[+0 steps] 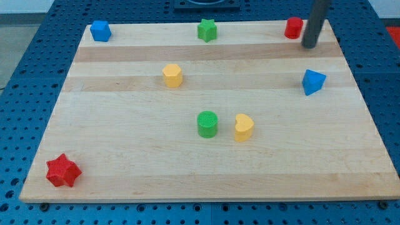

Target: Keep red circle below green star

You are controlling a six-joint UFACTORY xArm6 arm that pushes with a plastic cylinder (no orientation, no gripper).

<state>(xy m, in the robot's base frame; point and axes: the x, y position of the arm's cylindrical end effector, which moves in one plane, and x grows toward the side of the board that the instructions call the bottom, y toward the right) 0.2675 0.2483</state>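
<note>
The red circle (293,27) sits near the board's top right corner. The green star (207,29) sits at the top edge, near the middle, about level with the red circle and well to its left. My tip (309,45) is just right of and slightly below the red circle, close to it; contact is not clear. The dark rod rises from the tip out of the view's top.
A blue block (100,30) at top left. A yellow hexagon (172,75) left of centre. A blue triangle-like block (313,82) at right. A green cylinder (207,124) and yellow heart (243,127) at centre. A red star (63,170) at bottom left. The wooden board (125,156) lies on a blue pegboard.
</note>
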